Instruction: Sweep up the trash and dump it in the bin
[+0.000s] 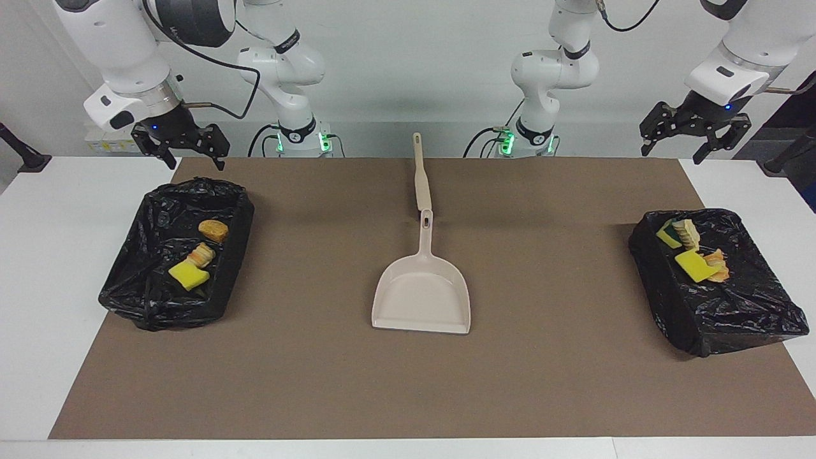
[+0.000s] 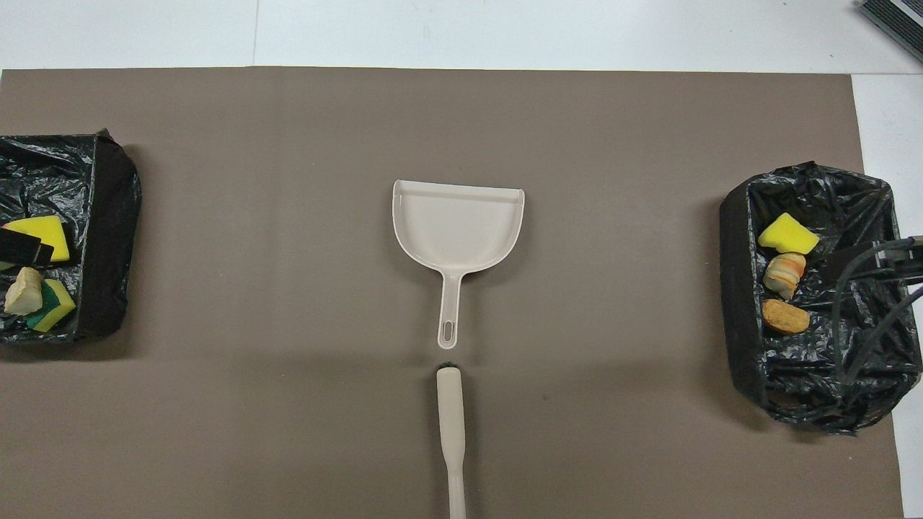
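The trash lies in two black-lined bins. The bin (image 1: 153,299) (image 2: 743,288) at the right arm's end holds a yellow sponge chunk (image 1: 188,275), a striped pastry piece (image 1: 203,254) and a tan bun (image 1: 213,230). The bin (image 1: 733,312) (image 2: 108,238) at the left arm's end holds a yellow sponge (image 1: 695,264), an orange pastry (image 1: 718,262), a green-backed sponge (image 1: 667,237) and a tan scrap (image 1: 687,230). My right gripper (image 1: 196,164) hangs open and empty above its bin's nearer rim. My left gripper (image 1: 674,152) hangs open and empty, high above its bin.
A beige dustpan (image 1: 422,293) (image 2: 458,231) lies mid-mat, its handle pointing toward the robots. The beige brush handle (image 1: 419,172) (image 2: 451,425) lies in line with it, nearer to the robots. A brown mat (image 1: 542,382) covers the white table.
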{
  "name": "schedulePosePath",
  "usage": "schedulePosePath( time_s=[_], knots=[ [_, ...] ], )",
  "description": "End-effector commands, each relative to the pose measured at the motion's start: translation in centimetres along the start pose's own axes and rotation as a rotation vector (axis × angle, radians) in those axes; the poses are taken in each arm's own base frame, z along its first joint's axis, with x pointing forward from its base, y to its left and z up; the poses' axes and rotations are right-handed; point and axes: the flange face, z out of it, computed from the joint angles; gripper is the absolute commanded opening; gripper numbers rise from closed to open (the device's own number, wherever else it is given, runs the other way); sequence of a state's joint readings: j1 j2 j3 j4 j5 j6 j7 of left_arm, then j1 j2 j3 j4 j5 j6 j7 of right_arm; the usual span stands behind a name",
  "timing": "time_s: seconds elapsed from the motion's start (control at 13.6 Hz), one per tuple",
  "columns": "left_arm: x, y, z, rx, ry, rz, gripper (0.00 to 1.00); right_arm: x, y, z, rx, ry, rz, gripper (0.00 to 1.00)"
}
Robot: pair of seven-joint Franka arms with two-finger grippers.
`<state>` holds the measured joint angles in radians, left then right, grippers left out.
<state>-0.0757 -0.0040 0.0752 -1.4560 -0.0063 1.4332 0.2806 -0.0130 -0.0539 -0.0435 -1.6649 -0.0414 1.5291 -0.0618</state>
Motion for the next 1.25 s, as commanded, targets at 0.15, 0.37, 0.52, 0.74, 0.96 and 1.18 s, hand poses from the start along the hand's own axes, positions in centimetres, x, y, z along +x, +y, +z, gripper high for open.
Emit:
schedulePosePath(
  time_s=[0.15,0.37,0.52,0.74,0.96,1.18],
  knots=[
    [-1.63,0.1,0.08,-0.021,0.004,-0.029,1.0,-0.98,-0.79,-1.14,0.015,0.016,0.014,1.0],
    [-1.46,-0.1,0.05,-0.019,0.01,-0.064,1.0,-0.96,-1.14,-1.17,0.015,0.023,0.008,1.0],
    [-1.5,-0.27,0.03,-0.017,0.011,-0.068,1.0,-0.95,-1.4,-1.11,0.016,0.022,0.004,1.0],
    [-1.44,-0.04,0.0,-0.016,0.014,-0.061,1.0,-0.94,-1.32,-1.19,0.016,0.025,0.005,1.0],
    [-1.55,-0.17,0.0,-0.016,0.013,-0.057,1.0,-0.94,-1.24,-1.12,0.016,0.024,0.007,1.0],
    [-1.52,0.06,-0.09,-0.016,0.015,-0.054,1.0,-0.82,-1.15,-1.21,0.008,0.028,0.001,1.0]
  ],
)
